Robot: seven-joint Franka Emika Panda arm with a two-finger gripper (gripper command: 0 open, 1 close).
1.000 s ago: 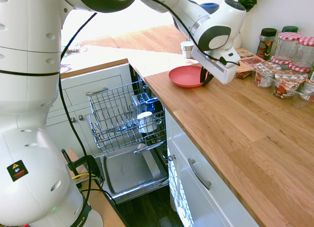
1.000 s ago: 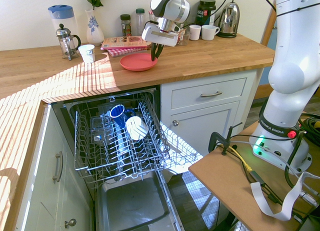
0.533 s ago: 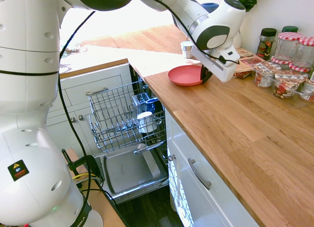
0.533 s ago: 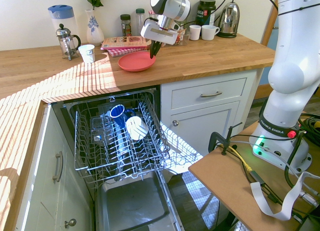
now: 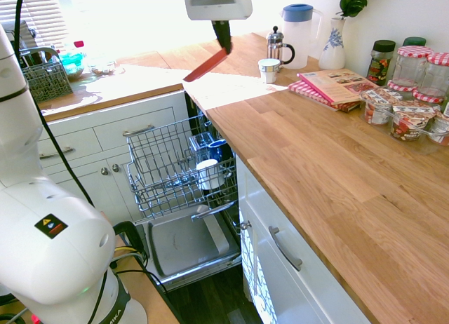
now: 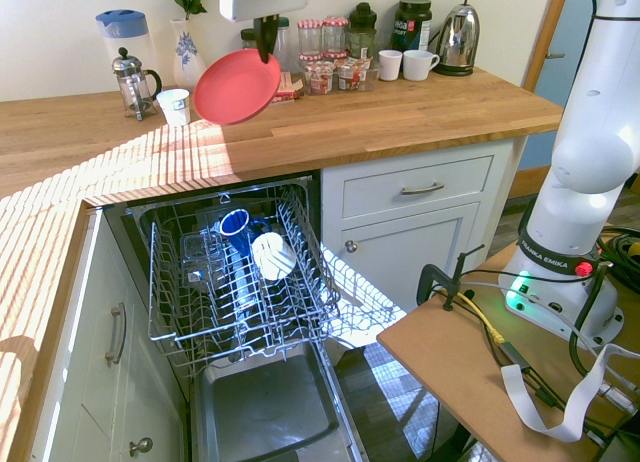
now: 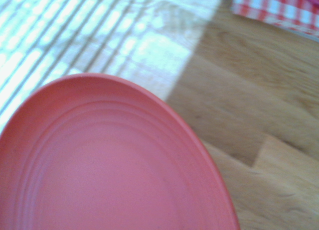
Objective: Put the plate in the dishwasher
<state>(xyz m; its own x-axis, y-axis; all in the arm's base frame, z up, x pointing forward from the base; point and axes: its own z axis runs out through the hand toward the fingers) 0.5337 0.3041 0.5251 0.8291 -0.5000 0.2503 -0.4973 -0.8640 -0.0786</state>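
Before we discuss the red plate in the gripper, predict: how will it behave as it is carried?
The plate is probably stiff: gripped at its edge, it shows no sag. It may swing or pivot, since the gripper pinches only the rim and most of it hangs to one side. Its smooth surface might let it slip.

Across from me I see a pale, plain wall (image 6: 50, 32) behind a wooden worktop (image 6: 420, 122) that turns a corner. Strong sunlight falls in stripes over one stretch of the wood, and beyond it hangs a window blind (image 5: 41, 15). Beneath my claw's level stand white cabinets (image 6: 400, 222) with metal handles and round knobs. The floor (image 6: 395, 392) is dark, patched with light, and a blue door (image 6: 562, 82) stands past the worktop's end.
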